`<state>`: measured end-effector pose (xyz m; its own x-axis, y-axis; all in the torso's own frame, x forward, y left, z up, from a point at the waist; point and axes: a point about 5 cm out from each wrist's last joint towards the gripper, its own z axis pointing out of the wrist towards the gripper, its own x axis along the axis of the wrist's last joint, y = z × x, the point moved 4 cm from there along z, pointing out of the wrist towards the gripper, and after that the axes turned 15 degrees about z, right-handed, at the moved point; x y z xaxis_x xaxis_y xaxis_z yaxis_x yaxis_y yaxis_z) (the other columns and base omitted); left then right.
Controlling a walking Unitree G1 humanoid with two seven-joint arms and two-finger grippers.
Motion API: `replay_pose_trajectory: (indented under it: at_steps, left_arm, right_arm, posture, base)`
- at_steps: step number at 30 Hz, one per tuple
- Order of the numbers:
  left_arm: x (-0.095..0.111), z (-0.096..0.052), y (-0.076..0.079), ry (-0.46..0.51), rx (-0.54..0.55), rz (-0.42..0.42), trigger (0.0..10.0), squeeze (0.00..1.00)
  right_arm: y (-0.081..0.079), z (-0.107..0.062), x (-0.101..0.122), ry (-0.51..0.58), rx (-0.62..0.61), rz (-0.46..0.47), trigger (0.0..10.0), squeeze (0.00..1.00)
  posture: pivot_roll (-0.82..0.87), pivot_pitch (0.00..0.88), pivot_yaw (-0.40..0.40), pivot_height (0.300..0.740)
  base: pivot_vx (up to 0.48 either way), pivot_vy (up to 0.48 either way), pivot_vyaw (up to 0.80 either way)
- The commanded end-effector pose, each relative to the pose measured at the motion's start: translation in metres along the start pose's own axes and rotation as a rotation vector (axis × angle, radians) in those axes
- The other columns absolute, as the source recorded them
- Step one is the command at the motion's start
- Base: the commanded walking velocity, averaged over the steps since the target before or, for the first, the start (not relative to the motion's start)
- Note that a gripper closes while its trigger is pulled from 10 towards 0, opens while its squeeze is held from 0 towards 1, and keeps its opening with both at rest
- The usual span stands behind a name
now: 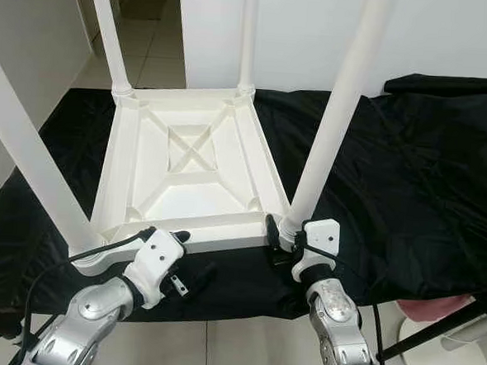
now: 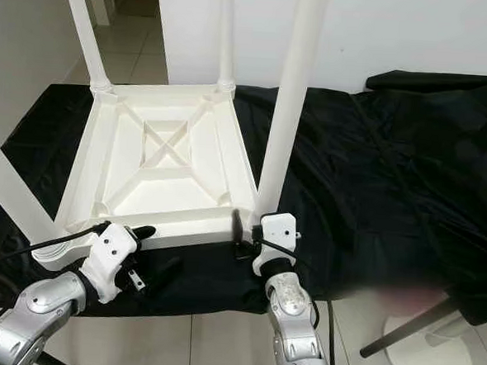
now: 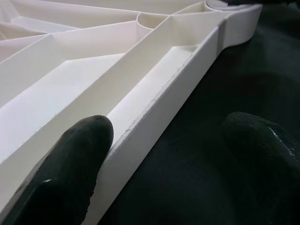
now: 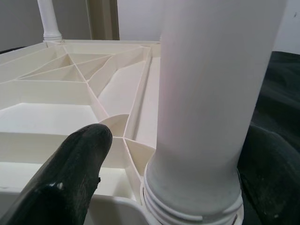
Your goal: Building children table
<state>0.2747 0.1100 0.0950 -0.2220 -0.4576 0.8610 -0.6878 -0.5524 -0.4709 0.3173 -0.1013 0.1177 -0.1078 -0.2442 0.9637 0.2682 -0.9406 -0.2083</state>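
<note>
A white plastic children's table [image 1: 215, 233] lies upside down on a black cloth [image 1: 409, 176], its ribbed underside facing up. Four white legs stand up from its corners. My left gripper [image 1: 191, 254] is open at the table's near rim [image 3: 154, 117]; one finger [image 3: 79, 154] rests on the inner side, the other [image 3: 258, 145] lies apart over the cloth. My right gripper [image 1: 286, 233] is open around the base of the near right leg [image 4: 211, 93], with a gap between its one finger [image 4: 79, 159] and the leg.
The black cloth drapes over a low surface, bunched at the right [image 1: 448, 87]. Pale tiled floor [image 1: 242, 348] lies in front of it, with a white round stand base [image 1: 439, 360] and a black tripod leg [image 2: 400, 333] at lower right. A white wall [image 1: 302, 29] stands behind.
</note>
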Motion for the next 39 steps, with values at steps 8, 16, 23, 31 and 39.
replay_pose_trajectory:
  at_steps: [8,16,23,31,39]
  left_arm:
    - [-0.035,-0.011,-0.013,-0.167,0.018,0.072,10.0,0.0]
    - [-0.043,-0.017,-0.019,-0.201,0.018,0.107,10.0,0.0]
    - [-0.054,-0.024,-0.028,-0.25,0.034,0.148,10.0,0.0]
    - [-0.059,-0.033,-0.038,-0.277,0.062,0.17,10.0,0.0]
    - [-0.029,-0.032,-0.035,-0.197,0.056,0.201,10.0,0.0]
  right_arm:
    - [-0.005,-0.001,-0.008,-0.034,0.015,-0.005,10.0,0.0]
    - [-0.005,-0.003,-0.01,-0.039,0.01,-0.002,10.0,0.0]
    - [-0.009,-0.003,-0.013,-0.045,0.024,0.005,10.0,0.0]
    - [-0.012,-0.004,-0.015,-0.056,0.044,0.008,10.0,0.0]
    - [-0.014,-0.005,-0.016,-0.064,0.062,0.012,10.0,0.0]
  posture:
    - [0.01,0.03,0.017,0.74]
    - [0.01,0.021,0.02,0.74]
    - [0.01,0.015,0.019,0.74]
    - [0.02,0.019,0.018,0.74]
    - [0.03,0.025,0.018,0.74]
  base:
    - [0.0,0.0,0.0]
    - [0.0,0.0,0.0]
    - [0.0,0.0,0.0]
    - [0.0,0.0,0.0]
    - [0.0,0.0,0.0]
